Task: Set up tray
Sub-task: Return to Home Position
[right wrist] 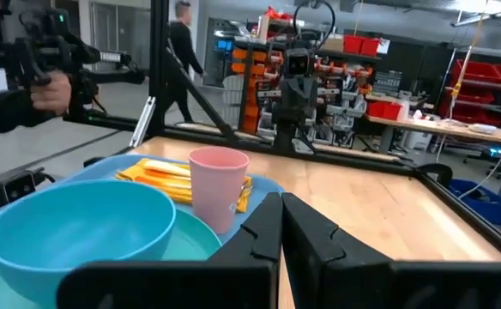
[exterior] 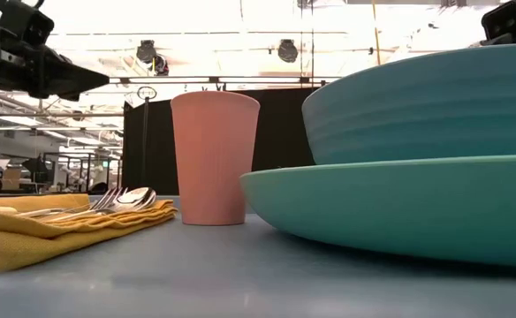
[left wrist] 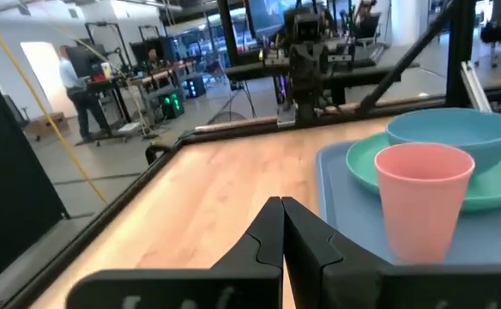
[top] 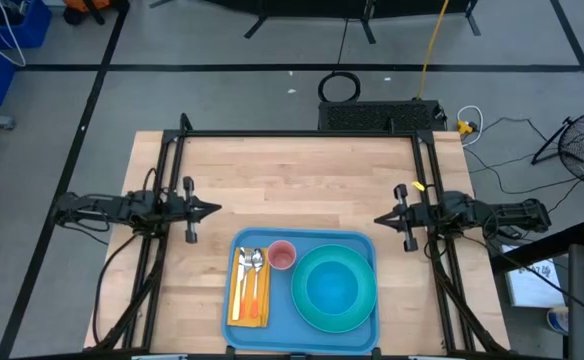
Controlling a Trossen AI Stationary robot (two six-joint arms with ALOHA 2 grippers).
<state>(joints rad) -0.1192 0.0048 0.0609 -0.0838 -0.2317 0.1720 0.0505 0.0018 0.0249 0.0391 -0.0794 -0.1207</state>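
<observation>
Two claws, left gripper (top: 215,210) and right gripper (top: 379,219), hang pinched shut and empty near the far corners of the large flat blue plastic tray (top: 280,300).

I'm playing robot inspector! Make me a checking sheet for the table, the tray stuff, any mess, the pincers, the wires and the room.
Surface: pale wooden table in a black frame.
Job's things: blue tray at the near edge holds a yellow napkin with cutlery on it, a pink cup, and a blue bowl in a turquoise plate.
Clutter: nothing seen.
Grippers: left pincer and right pincer both shut, empty, pointing at each other past the tray's far corners.
Cables: yellow cable and black coil on the floor.
Surroundings: workshop; a person far off.
</observation>
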